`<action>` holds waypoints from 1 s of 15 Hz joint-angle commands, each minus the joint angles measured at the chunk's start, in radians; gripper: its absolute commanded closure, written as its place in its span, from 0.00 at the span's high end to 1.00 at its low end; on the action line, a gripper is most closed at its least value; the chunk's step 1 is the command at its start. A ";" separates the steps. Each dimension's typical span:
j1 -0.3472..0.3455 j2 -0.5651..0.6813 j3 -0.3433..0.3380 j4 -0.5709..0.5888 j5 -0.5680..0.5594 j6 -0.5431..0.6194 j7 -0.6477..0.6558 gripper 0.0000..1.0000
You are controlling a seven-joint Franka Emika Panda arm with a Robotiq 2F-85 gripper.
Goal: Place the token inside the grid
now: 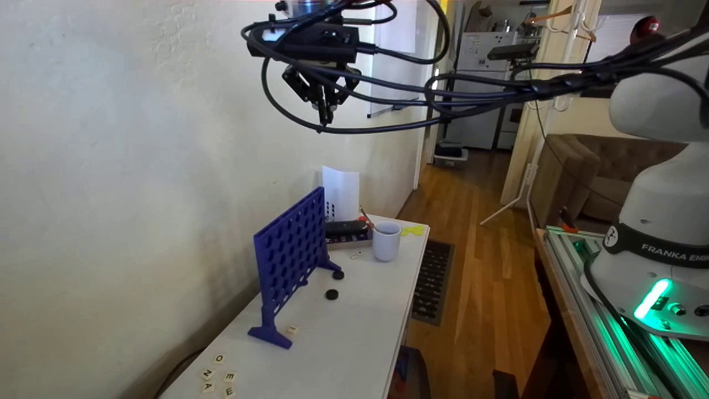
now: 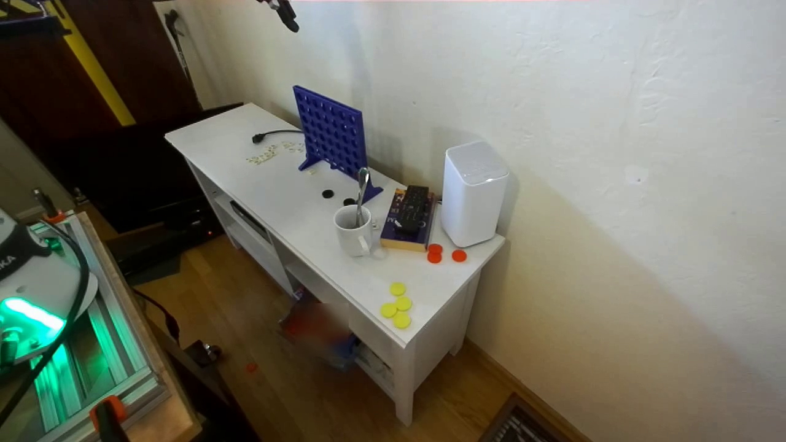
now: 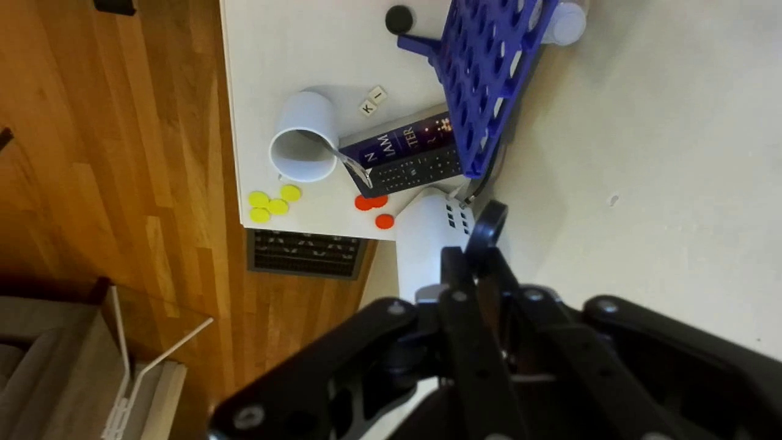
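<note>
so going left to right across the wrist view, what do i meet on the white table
White mug → letter tiles → blue grid. Things whose spans overlap these from side to side are left out.

The grid (image 2: pixel 332 130) looks plastic, the utensil (image 2: pixel 361 196) shiny metal.
</note>
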 commanded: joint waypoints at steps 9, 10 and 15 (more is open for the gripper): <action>-0.505 -0.205 0.319 0.229 0.373 -0.141 -0.181 0.02; -0.522 -0.220 0.325 0.238 0.391 -0.137 -0.195 0.02; -0.572 -0.281 0.333 0.278 0.449 -0.187 -0.225 0.02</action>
